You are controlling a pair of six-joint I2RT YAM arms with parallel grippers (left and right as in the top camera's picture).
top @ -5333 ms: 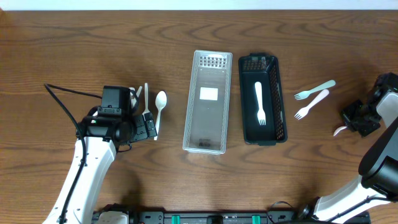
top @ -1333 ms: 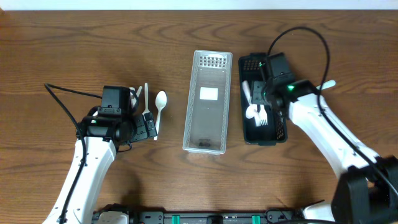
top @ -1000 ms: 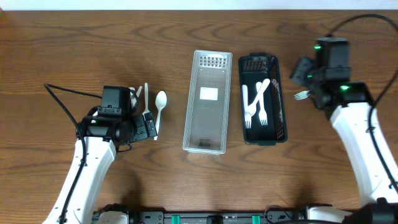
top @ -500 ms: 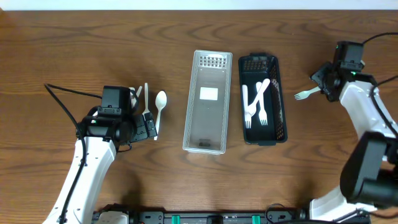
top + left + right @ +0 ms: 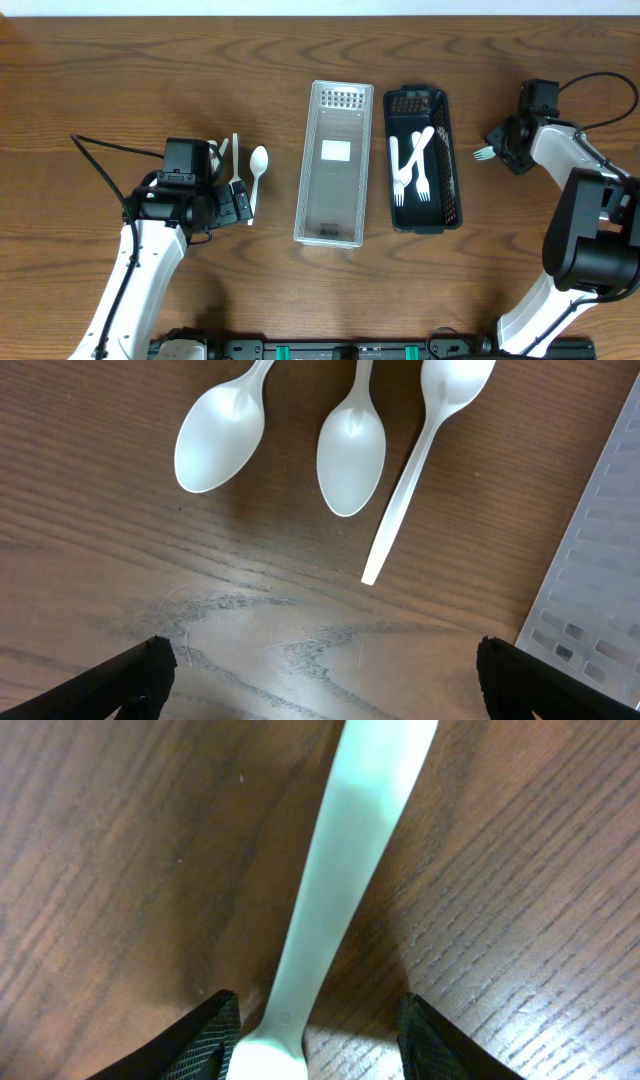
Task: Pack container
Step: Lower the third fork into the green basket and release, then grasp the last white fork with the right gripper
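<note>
A black container (image 5: 448, 160) holds two pale forks (image 5: 410, 168) and a spoon. Left of it stands a clear container (image 5: 335, 165) with nothing in it. To the right, a mint fork (image 5: 483, 153) lies on the table, only its tines showing past my right gripper (image 5: 503, 148). In the right wrist view the fork's handle (image 5: 350, 870) runs between the fingers (image 5: 212, 1042), which stand apart on either side of it, so my right gripper (image 5: 318, 1045) is open. Three white spoons (image 5: 350, 445) lie ahead of my open left gripper (image 5: 325, 680), left of the clear container (image 5: 600, 560).
The spoons (image 5: 258, 163) sit just beyond the left gripper (image 5: 238, 198). The two containers stand side by side mid-table. The right arm's cable loops near the table's right edge.
My right arm left a fork in the black container, swung out to the right, and has come down around the mint fork. The left arm has not moved.
</note>
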